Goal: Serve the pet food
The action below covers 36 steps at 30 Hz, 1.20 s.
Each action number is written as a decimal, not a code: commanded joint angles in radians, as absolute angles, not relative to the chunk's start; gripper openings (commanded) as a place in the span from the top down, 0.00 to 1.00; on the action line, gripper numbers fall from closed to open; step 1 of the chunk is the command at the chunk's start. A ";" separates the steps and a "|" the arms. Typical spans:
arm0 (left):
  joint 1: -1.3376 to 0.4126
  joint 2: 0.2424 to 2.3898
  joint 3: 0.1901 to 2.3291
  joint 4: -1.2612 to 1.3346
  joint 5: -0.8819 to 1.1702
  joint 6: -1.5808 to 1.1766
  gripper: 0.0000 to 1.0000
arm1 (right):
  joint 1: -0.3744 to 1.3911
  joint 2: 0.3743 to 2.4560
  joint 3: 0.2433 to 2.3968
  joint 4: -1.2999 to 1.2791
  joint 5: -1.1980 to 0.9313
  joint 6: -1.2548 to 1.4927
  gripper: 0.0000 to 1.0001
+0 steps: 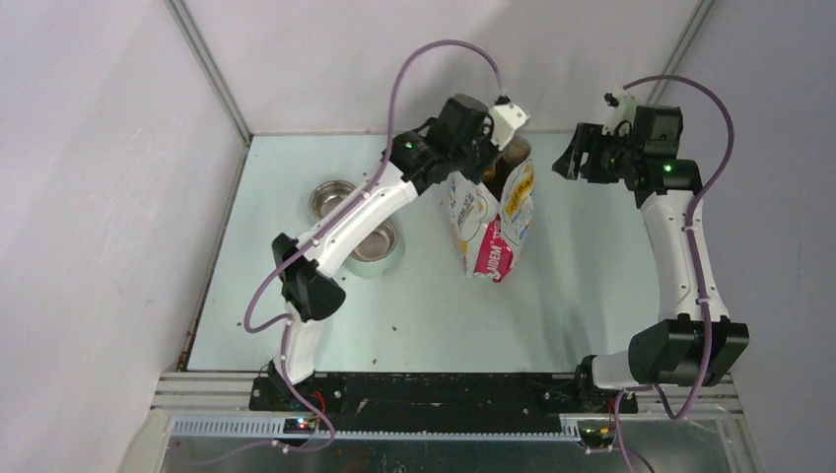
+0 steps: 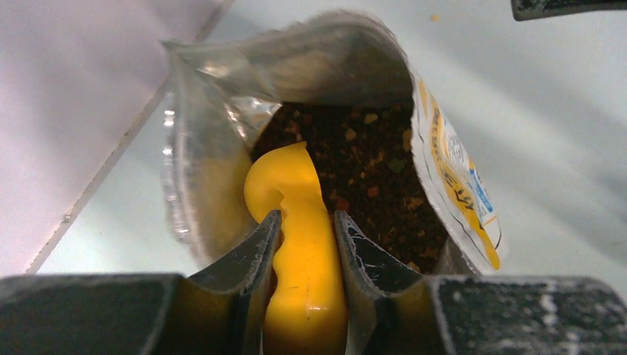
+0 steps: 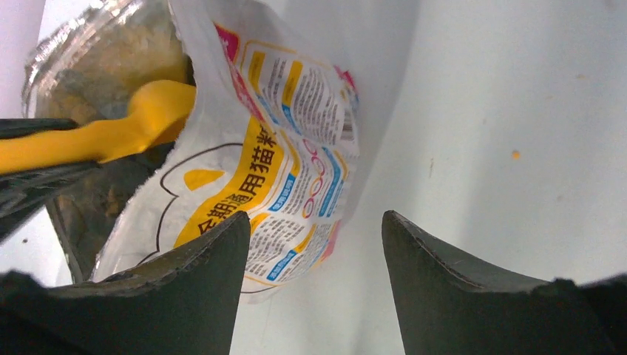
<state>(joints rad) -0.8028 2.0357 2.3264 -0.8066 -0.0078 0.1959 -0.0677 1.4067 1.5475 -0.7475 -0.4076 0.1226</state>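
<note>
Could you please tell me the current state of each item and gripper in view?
Left gripper: shut on the scoop.
Right gripper: open, empty, beside the bag.
Scoop: tip inside the bag's mouth.
Bag: upright, top open.
Pet food: inside the bag.
Steel bowls: upright, contents unclear.

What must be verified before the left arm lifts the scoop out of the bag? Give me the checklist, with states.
1. Grip: left gripper shut on the scoop handle: ok.
2. Scoop head inside the bag mouth, over the pet food: ok.
3. Scoop loaded: cannot tell.
4. Bag upright: ok.
5. Bag braced: not ok; right gripper hangs open beside it, not touching.
6. Way to the steel bowls: cannot tell, the left arm partly covers them.
</note>
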 commanded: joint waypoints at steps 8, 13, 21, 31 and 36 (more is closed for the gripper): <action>-0.822 2.101 2.188 -0.761 -0.135 0.205 1.00 | -0.075 1.307 1.424 -0.700 -0.506 0.201 0.33; -0.826 2.119 2.144 -0.812 -0.051 0.122 1.00 | -0.075 1.272 1.390 -0.725 -0.523 0.214 0.33; -0.814 2.128 2.204 -0.895 0.267 -0.005 1.00 | -0.075 1.243 1.379 -0.789 -0.515 0.172 0.34; -0.725 2.039 2.236 -0.859 0.473 -0.163 1.00 | -0.075 1.249 1.410 -0.891 -0.488 0.129 0.34; -0.694 2.011 2.237 -0.825 0.559 -0.222 1.00 | -0.078 1.268 1.421 -0.912 -0.477 0.134 0.34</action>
<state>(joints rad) -0.6846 2.0785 2.2162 -0.7723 0.3065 -0.0818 -0.0711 1.2694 1.3827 -0.8848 -0.4919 0.1455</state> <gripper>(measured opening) 0.315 0.661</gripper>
